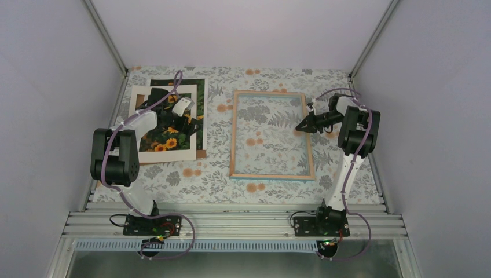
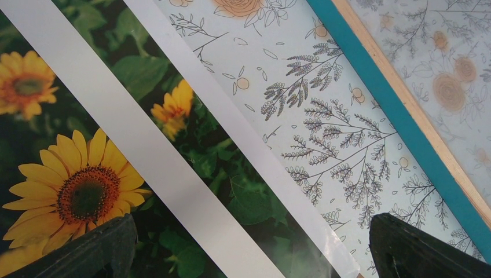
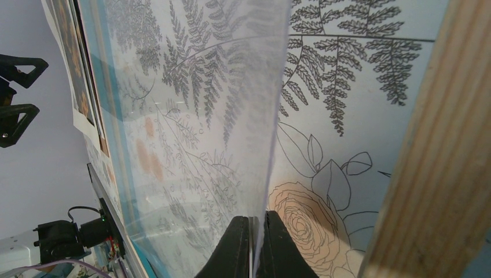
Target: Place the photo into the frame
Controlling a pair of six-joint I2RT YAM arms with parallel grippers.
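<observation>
The sunflower photo [image 1: 194, 95] lies at the back left, partly under a white border sheet [image 1: 168, 152]. In the left wrist view the photo [image 2: 87, 191] and the white sheet's bar [image 2: 145, 145] lie just below. My left gripper [image 1: 176, 113] hovers over them, open and empty [image 2: 249, 255]. The frame [image 1: 233, 139] lies flat mid-table, pale wood side up, with its teal edge showing in the left wrist view [image 2: 394, 110]. My right gripper [image 1: 302, 125] is at the frame's right side and is shut [image 3: 253, 243] on the edge of a clear sheet [image 3: 197, 116] lifted inside the frame [image 3: 428, 145].
A brown backing board [image 1: 201, 154] peeks out under the white sheet's near right corner. A floral cloth [image 1: 191, 179] covers the table. Grey walls close in the left, back and right sides. The aluminium base rail [image 1: 231, 223] runs along the near edge.
</observation>
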